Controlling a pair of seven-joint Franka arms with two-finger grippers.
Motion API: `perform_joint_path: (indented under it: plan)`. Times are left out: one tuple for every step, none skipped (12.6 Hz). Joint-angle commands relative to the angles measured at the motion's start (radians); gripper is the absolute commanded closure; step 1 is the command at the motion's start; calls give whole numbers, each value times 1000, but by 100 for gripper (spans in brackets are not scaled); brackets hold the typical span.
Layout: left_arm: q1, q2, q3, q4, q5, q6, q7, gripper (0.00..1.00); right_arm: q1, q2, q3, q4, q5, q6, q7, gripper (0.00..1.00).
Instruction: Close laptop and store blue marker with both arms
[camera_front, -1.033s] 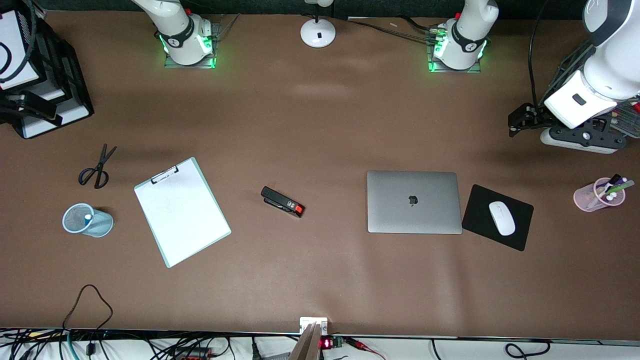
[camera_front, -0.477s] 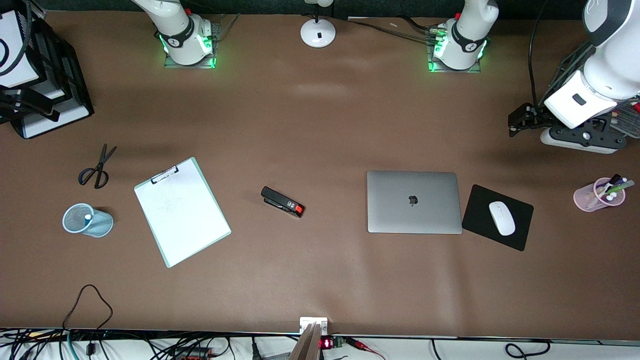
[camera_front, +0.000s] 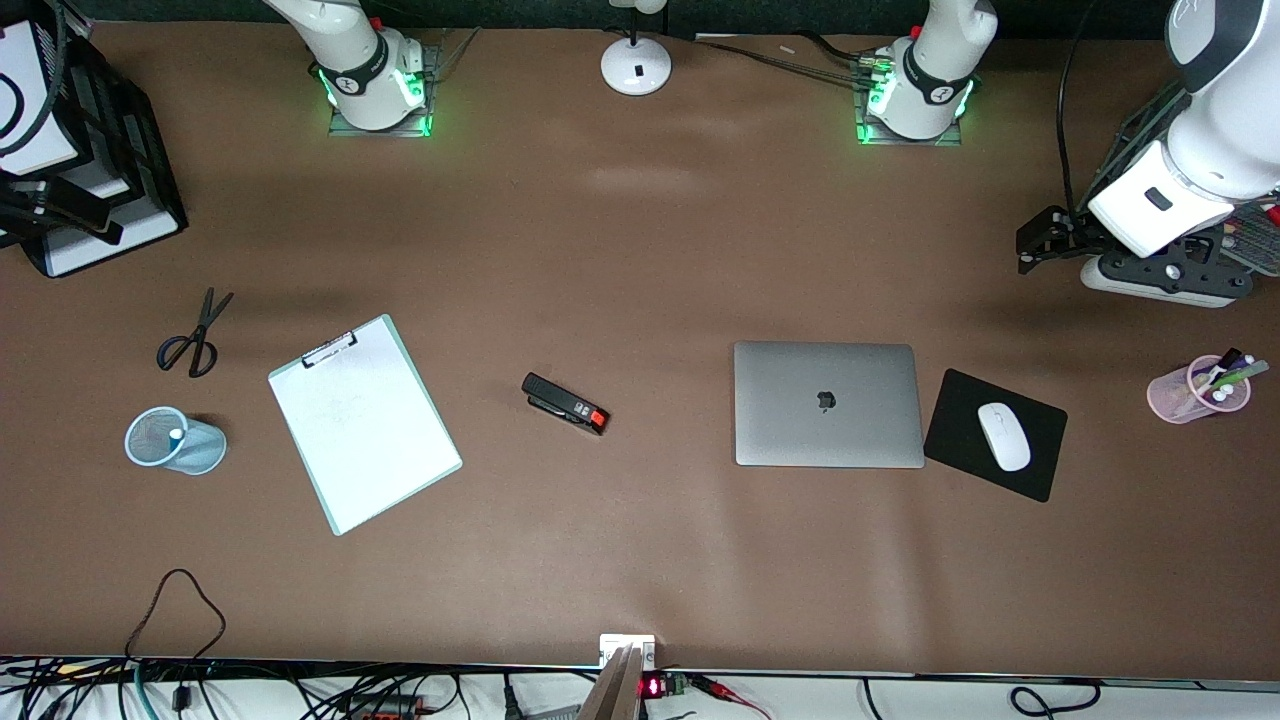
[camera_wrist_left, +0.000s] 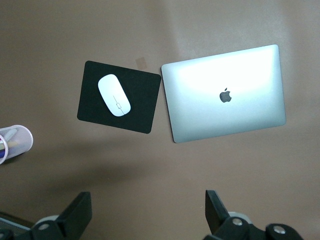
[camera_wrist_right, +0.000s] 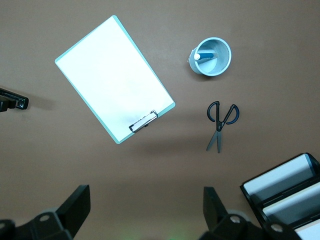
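Observation:
The silver-grey laptop (camera_front: 825, 404) lies shut on the table, apple logo up, and it also shows in the left wrist view (camera_wrist_left: 225, 100). The blue marker (camera_front: 176, 436) stands in a light-blue mesh cup (camera_front: 150, 445), white cap up, toward the right arm's end. It also shows in the right wrist view (camera_wrist_right: 205, 56). My left gripper (camera_wrist_left: 147, 215) is open and empty, high over bare table at the left arm's end. My right gripper (camera_wrist_right: 145, 215) is open and empty, high over the table beside a black tray.
A black mouse pad (camera_front: 960, 440) with a white mouse (camera_front: 1003, 436) lies beside the laptop. A pink pen cup (camera_front: 1195, 392), a stapler (camera_front: 565, 404), a clipboard (camera_front: 362, 422), scissors (camera_front: 195, 335) and a black paper tray (camera_front: 100, 150) are on the table.
The right arm's hand has shifted very slightly at the table's end. The laptop, the cup and the marker have not moved.

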Motion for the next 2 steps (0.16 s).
perform_joint_path:
  plan:
    - [-6,8,2,18,20,-9,12,0,-2,-24,3,-18,2,-12,9,0]
    - [-6,8,2,18,20,-8,12,0,-2,-26,3,-18,2,-12,9,0]
